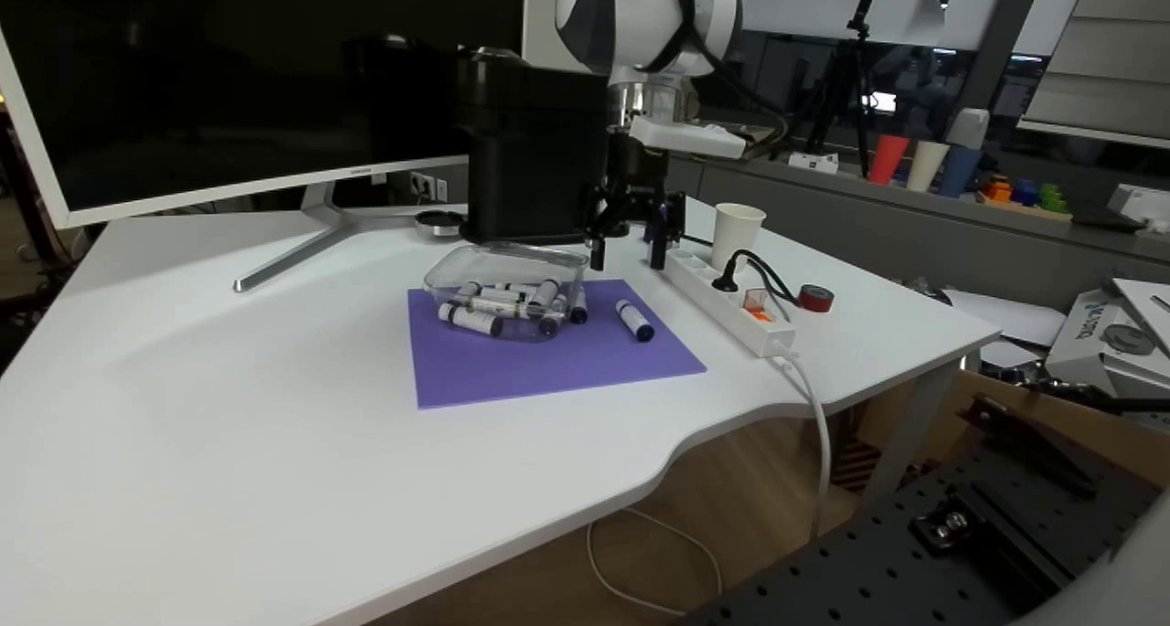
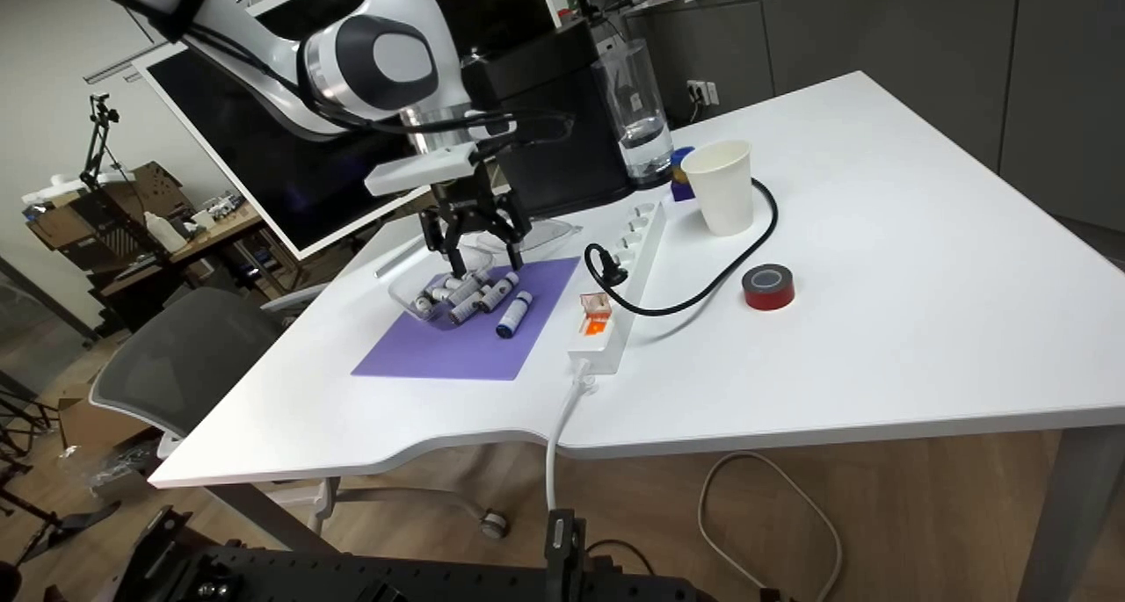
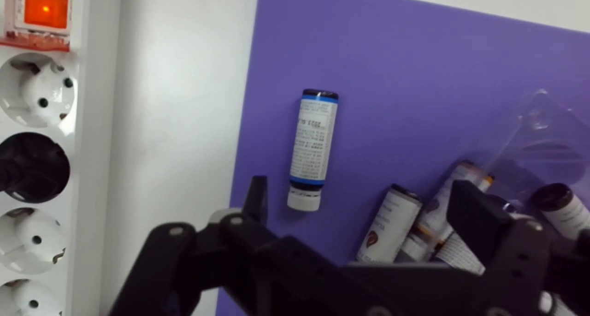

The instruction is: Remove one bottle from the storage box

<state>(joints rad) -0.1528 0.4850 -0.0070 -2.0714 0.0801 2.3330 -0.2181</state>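
Observation:
The storage box is a clear plastic tub (image 1: 498, 262) on a purple mat (image 1: 548, 370), holding several small white-labelled vials with dark ends. Its clear corner shows in the wrist view (image 3: 546, 117). One bottle, a white-labelled vial with blue bands and a white cap (image 3: 314, 143), lies alone on the mat, apart from the box; it shows in both exterior views (image 1: 633, 321) (image 2: 514, 315). Another vial (image 3: 389, 226) seems to lie just beside the box wall. My gripper (image 1: 628, 255) is open and empty above the mat's back part (image 2: 486, 264); its fingers show in the wrist view (image 3: 362, 187).
A white power strip (image 1: 722, 304) with a plugged black cable runs beside the mat. A paper cup (image 2: 721, 189) and a red-black tape roll (image 2: 767, 287) stand beyond it. A tall black machine (image 1: 535, 151) and a large monitor (image 1: 228, 78) stand behind.

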